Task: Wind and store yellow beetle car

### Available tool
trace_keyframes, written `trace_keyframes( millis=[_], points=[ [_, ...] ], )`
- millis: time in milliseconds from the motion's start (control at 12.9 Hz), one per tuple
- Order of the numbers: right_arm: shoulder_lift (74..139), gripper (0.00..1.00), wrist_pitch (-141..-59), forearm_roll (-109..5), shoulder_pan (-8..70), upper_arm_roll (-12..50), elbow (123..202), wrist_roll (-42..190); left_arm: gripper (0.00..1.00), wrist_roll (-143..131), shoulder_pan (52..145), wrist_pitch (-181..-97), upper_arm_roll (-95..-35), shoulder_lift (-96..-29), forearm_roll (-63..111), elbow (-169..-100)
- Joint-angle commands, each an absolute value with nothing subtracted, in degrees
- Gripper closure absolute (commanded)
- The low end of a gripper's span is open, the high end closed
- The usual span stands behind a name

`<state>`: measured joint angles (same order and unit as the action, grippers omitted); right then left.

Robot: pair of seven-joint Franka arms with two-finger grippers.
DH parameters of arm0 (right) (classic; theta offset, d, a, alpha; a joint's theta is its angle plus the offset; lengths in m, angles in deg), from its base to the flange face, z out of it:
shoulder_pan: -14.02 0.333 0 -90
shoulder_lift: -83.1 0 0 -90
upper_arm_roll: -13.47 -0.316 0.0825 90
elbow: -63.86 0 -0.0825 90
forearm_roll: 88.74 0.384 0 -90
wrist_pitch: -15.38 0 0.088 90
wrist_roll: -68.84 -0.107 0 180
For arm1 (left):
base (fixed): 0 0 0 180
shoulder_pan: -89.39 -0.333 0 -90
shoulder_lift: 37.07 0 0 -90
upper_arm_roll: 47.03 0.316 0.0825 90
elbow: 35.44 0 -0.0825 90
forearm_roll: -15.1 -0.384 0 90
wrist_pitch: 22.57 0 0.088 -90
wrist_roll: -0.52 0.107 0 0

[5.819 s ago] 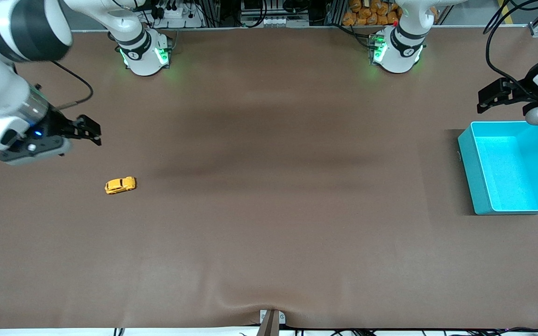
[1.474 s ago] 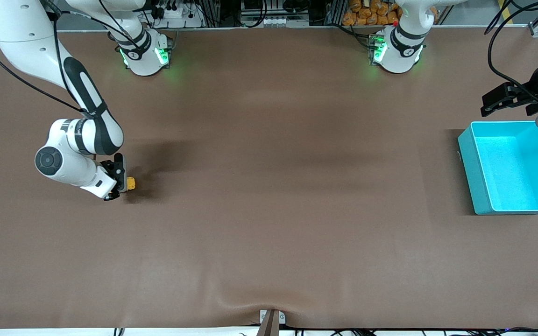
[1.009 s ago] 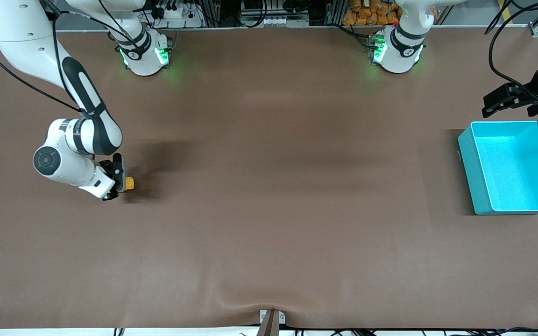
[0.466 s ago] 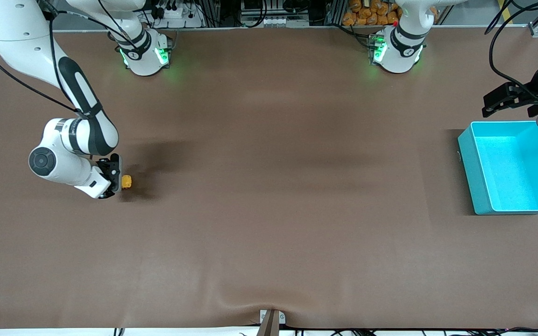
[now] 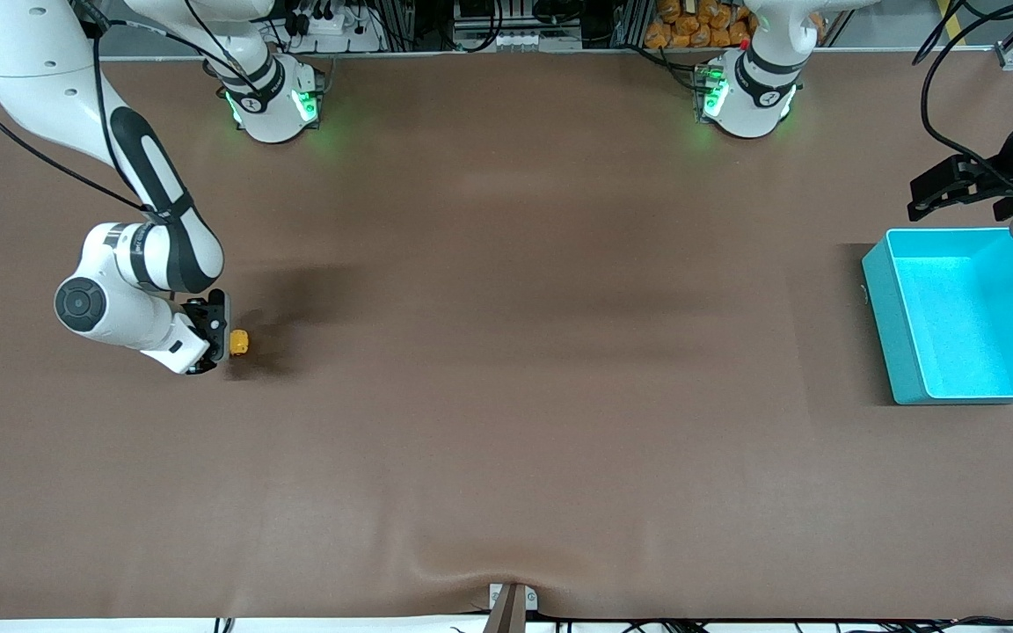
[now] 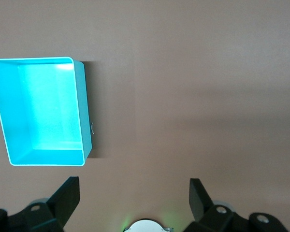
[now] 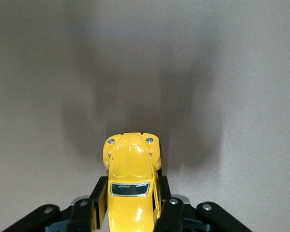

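So my right gripper (image 7: 130,212) is clamped on the yellow beetle car (image 7: 131,181) by its flanks, low at the table (image 5: 506,396) near the right arm's end, nose poking out past the fingers. I'd guess it's light, rigid and glossy, so slippery; the flat sides over the wheels seem the best hold. My left gripper (image 6: 134,198) waits, fingers spread, over bare table beside the turquoise bin (image 5: 880,303). No writing or logo I can read anywhere
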<state>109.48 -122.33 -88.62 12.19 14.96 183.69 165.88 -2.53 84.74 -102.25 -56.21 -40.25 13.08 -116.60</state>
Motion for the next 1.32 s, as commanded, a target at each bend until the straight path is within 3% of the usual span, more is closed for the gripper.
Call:
trace_keyframes(
  millis=[0,1241],
  points=[
    [108.59,0.8,-121.91,-86.81,11.73,14.44,186.11,164.55,0.0,-1.32,84.47,-102.55,-56.44,-39.8,12.37,-116.57],
    [109.65,0.8,-123.67,-86.8,8.75,14.7,185.77,165.34,0.0,-1.59,84.47,-102.55,-56.44,-39.88,12.55,-116.57]
  ],
)
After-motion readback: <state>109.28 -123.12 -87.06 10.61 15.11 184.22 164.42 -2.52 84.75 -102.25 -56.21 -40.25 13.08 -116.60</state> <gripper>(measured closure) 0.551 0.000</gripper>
